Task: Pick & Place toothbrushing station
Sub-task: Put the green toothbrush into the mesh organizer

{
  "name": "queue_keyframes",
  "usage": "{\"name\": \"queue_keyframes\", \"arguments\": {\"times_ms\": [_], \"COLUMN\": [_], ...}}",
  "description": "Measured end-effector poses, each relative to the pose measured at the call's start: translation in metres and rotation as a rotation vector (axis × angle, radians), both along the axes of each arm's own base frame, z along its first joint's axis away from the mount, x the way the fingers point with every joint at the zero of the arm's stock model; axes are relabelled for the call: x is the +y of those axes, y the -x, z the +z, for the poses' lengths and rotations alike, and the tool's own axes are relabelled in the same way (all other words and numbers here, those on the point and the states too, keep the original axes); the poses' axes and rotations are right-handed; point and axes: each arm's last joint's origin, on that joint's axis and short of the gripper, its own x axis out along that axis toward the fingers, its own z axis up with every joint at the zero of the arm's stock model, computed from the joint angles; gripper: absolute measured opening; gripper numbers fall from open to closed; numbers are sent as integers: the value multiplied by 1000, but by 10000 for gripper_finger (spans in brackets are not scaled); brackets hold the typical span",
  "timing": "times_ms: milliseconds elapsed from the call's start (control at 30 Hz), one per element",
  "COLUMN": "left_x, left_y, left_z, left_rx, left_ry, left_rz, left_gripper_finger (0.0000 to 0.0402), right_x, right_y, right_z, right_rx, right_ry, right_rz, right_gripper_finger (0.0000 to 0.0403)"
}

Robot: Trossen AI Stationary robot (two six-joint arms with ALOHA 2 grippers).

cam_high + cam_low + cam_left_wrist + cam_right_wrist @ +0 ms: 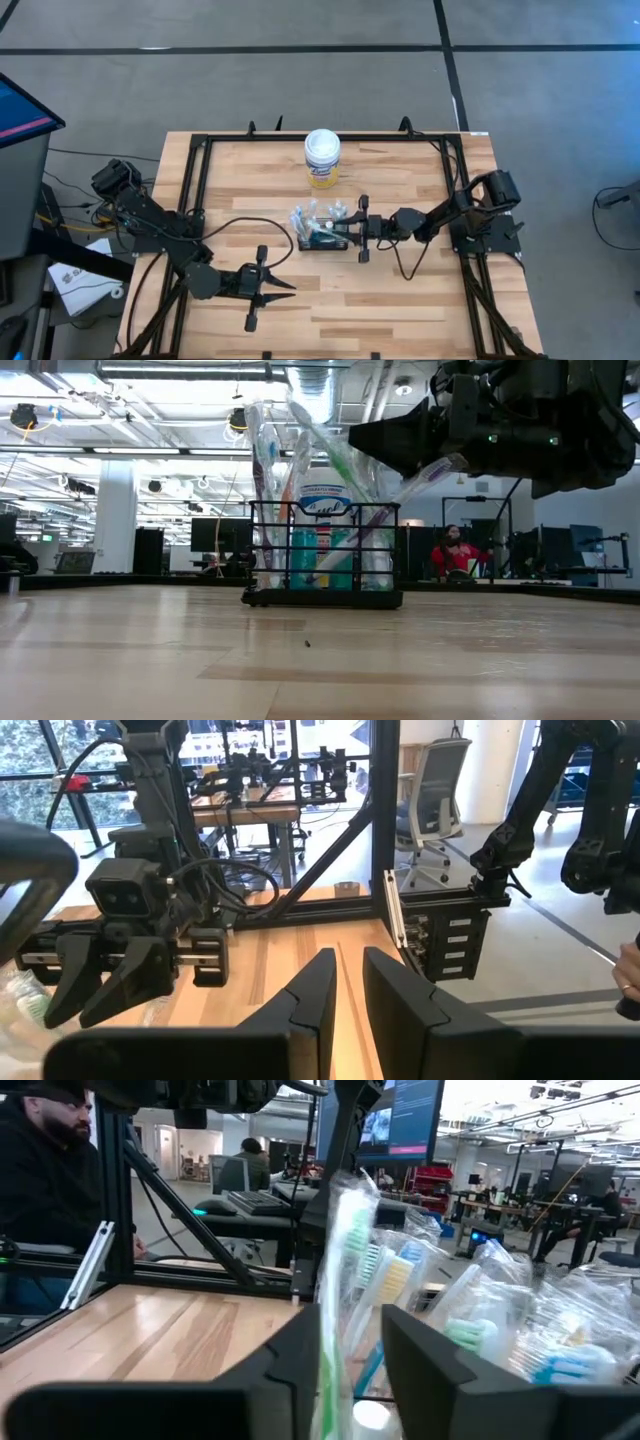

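The black wire-mesh caddy [322, 241] stands on its base at mid-table, holding several plastic-wrapped toothbrushes [315, 218] that stick up out of it; it also shows in the low view [325, 550]. My right gripper [354, 231] is at the caddy's right side, level, at the height of the brush tops [356, 436]. It is open, with one wrapped toothbrush [340, 1230] standing between its fingers [350, 1365]. My left gripper [290, 288] waits near the table's front left, empty, with only a narrow gap between its fingers [350, 982]. My right gripper comes level from the table's right side. The wrapped toothbrush's shaft [328, 1350] runs upright through the gap, close against one finger [295, 1360], with free space toward the other. I cannot tell whether the finger touches it. The caddy stays on the table.
A white-lidded, yellow-labelled round canister [322, 158] stands behind the caddy near the far edge. A black frame [200, 150] runs round the table. A cable [400, 265] hangs in a loop from my right arm. A person in black [40, 1160] sits beyond the table.
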Motion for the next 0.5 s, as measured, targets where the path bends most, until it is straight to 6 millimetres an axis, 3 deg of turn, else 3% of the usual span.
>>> {"name": "queue_keyframes", "arguments": {"times_ms": [233,500], "left_x": [0,3], "left_y": [0,-1], "left_z": [0,0], "left_rx": [0,-2], "left_ry": [0,-5], "left_rz": [0,61], "left_gripper_finger": [49,49], "right_x": [6,19], "right_y": [2,11], "right_z": [0,28], "right_rx": [2,-53], "right_ry": [5,30], "right_rz": [-73,-34], "right_gripper_finger": [147,148]}}
